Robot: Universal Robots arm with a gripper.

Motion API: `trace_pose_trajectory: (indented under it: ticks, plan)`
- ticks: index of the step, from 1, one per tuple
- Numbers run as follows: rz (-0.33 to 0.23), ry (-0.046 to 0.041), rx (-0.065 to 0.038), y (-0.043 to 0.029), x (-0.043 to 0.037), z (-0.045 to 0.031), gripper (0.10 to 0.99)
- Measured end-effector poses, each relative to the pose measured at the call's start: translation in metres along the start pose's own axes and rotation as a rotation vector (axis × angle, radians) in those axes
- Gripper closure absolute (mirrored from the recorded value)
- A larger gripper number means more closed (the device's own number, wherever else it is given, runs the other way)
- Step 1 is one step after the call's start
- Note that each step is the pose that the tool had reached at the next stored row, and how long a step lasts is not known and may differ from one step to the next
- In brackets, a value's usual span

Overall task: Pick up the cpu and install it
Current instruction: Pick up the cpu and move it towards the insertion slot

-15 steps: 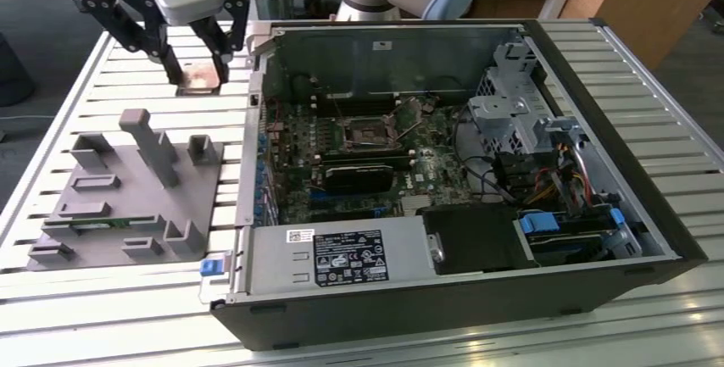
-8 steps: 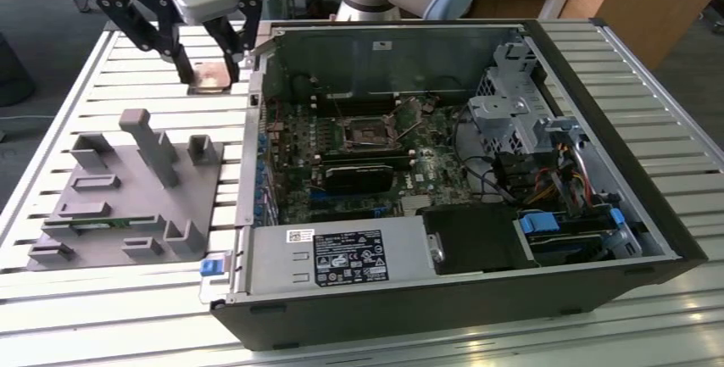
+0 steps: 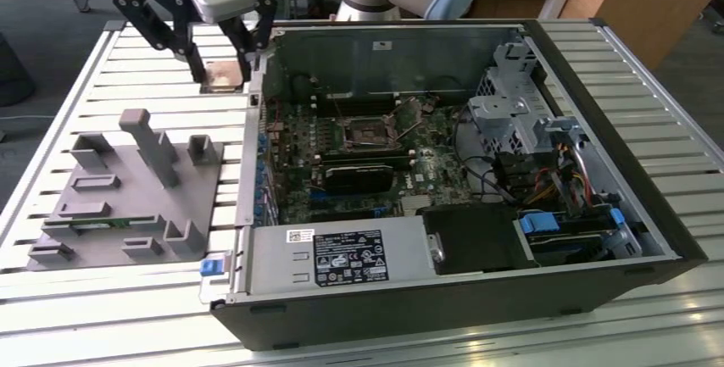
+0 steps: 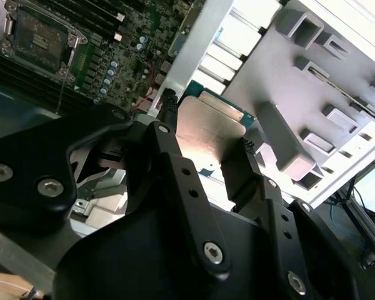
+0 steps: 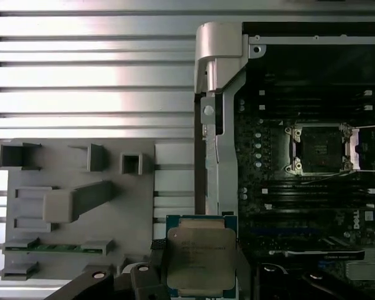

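The cpu (image 3: 223, 75) is a small square chip with a silvery metal top (image 5: 200, 257) on a green board. My gripper (image 3: 225, 80) is shut on it, one black finger (image 4: 167, 122) at each of two opposite edges (image 4: 207, 133). In the exterior view it hangs well above the slatted table, outside the far corner of the case on the exterior view's left. The open cpu socket (image 3: 368, 132) sits on the motherboard inside the case, apart from the gripper (image 5: 319, 149).
The open computer case (image 3: 633, 172) lies on its side, with a drive cage (image 3: 515, 113), cables and a power supply (image 3: 339, 257) around the motherboard. A grey holder block (image 3: 125, 197) with raised posts and a green memory stick (image 5: 53, 248) lies beside the case.
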State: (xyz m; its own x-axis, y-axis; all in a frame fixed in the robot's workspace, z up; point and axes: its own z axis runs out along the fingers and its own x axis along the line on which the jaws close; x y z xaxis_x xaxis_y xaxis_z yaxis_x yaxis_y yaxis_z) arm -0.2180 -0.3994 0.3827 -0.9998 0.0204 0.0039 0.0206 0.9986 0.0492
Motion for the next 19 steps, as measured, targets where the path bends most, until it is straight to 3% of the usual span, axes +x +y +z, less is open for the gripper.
trace_pose_trajectory:
  ticks: [19]
  plan:
    - [0.0,0.0,0.0,0.0028,-0.0262,0.0,0.553]
